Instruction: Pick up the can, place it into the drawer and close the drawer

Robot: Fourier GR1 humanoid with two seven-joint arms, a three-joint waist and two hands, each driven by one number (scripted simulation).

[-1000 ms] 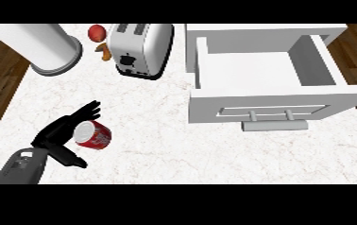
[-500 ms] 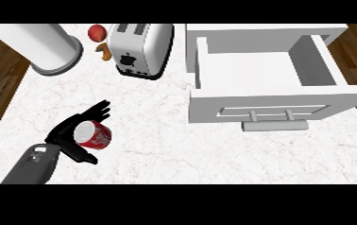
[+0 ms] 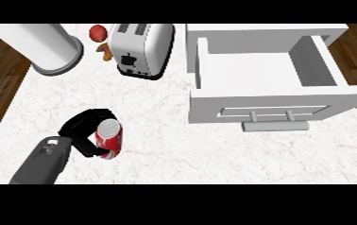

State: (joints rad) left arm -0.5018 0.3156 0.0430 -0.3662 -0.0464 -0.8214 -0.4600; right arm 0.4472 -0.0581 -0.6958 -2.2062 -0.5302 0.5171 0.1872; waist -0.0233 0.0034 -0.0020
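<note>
Red can (image 3: pixel 109 140), near-left counter (image 3: pixel 174 143): now enclosed by the left hand (image 3: pixel 85 129), fingers curled round it (previously spread open), so lifting toward the open drawer (image 3: pixel 265 77) is judged next.

Left hand (image 3: pixel 82 129) curled round red can (image 3: pixel 109 140) on marble counter (image 3: pixel 174 143). Can well left of open white drawer (image 3: pixel 268 113), below toaster (image 3: pixel 143 49).

White marble counter (image 3: pixel 160 120): toaster (image 3: pixel 143 49), can (image 3: pixel 109 139).
</note>
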